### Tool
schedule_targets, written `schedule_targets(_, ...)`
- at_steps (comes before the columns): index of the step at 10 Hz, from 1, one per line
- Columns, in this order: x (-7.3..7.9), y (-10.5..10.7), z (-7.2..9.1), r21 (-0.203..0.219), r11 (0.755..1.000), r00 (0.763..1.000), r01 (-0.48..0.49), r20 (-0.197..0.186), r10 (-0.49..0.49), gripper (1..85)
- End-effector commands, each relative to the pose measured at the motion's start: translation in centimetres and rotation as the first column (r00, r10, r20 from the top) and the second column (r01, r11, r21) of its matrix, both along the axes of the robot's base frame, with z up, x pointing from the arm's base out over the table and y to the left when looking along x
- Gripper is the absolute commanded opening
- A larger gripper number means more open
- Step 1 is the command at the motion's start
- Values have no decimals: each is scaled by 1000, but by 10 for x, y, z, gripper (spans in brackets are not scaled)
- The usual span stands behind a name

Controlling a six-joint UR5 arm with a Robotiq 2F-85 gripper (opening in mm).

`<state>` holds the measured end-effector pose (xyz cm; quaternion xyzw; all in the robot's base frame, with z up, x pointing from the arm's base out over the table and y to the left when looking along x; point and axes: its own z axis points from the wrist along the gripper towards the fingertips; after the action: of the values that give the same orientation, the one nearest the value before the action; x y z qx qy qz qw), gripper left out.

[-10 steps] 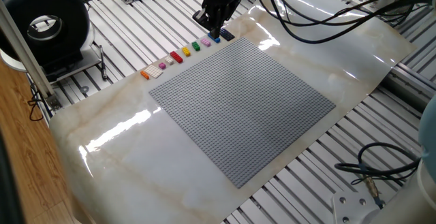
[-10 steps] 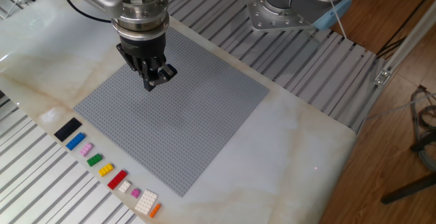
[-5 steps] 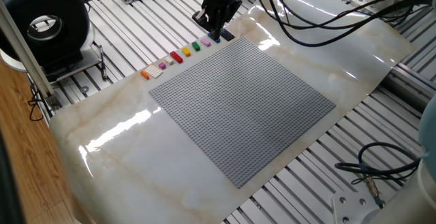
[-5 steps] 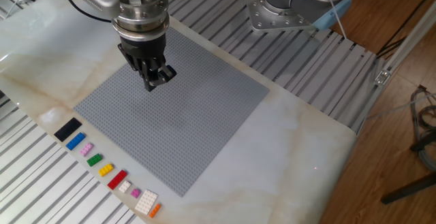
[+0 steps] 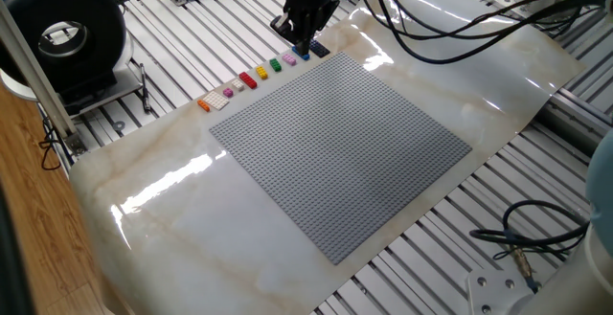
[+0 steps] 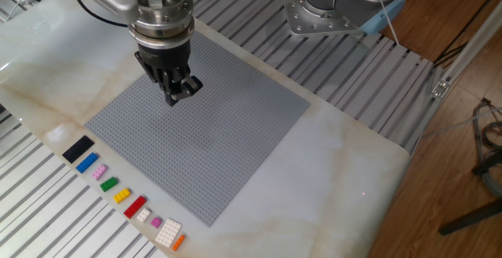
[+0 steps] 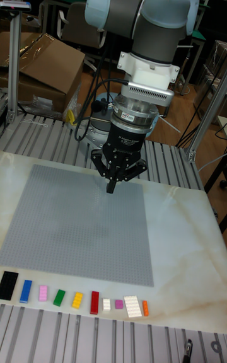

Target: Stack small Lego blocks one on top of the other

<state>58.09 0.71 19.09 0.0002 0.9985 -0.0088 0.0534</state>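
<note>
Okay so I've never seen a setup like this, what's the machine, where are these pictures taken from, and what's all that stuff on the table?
It is one jointed grey robot arm ending in a black two-finger pincer. Its fingers look pressed together with nothing between them, and it hangs above a large grey studded baseplate. Two cameras look down on the pale marble-look table from opposite sides; the tall picture faces the arm. Beside the plate lies a row of tiny plastic studded bricks, none stacked: dark navy, blue, pink, green, yellow, red, some whitish ones and orange.

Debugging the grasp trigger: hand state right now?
Hand: fingers together, shut, nothing visible between them; all Lego blocks lie in their row.
</note>
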Motion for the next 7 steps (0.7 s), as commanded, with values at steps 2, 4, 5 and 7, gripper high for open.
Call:
schedule_targets(2, 3, -2, 4, -16, 1000, 1000, -7, -6, 7, 10)
schedule_targets(4, 2, -2, 6, -22, 1000, 1000, -6, -11, 6, 10)
schedule_targets(5, 2, -2, 5, -22, 1000, 1000, -7, -11, 7, 10)
schedule_targets(7, 3, -2, 5, -22, 1000, 1000, -12, -11, 12, 10)
